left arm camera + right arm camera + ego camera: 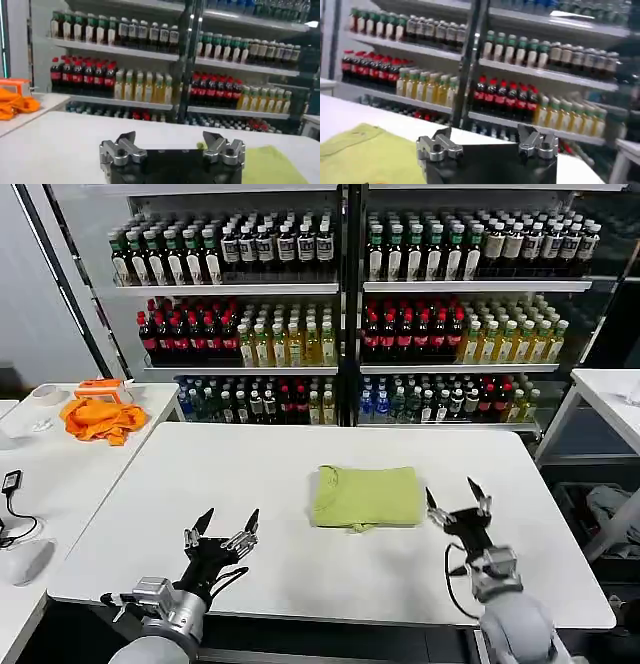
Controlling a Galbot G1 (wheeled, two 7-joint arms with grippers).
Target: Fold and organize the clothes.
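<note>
The clothes, one light yellow-green T-shirt (367,495), lie folded into a neat rectangle on the white table (300,454), a little right of centre. In the left wrist view the shirt (270,164) shows as a green patch beyond my fingers, and in the right wrist view the shirt (365,157) lies flat beside my jaws. My left gripper (231,526) hovers open over the table's front left, well apart from the shirt. My right gripper (452,493) stands open just right of the shirt's edge, holding nothing.
A bright orange cloth (100,419) and an orange box (104,388) lie on a side table at the left, with a cable and charger (12,482) nearer the front. Shelves of bottles (350,314) fill the back. Another white table (615,399) stands at the right.
</note>
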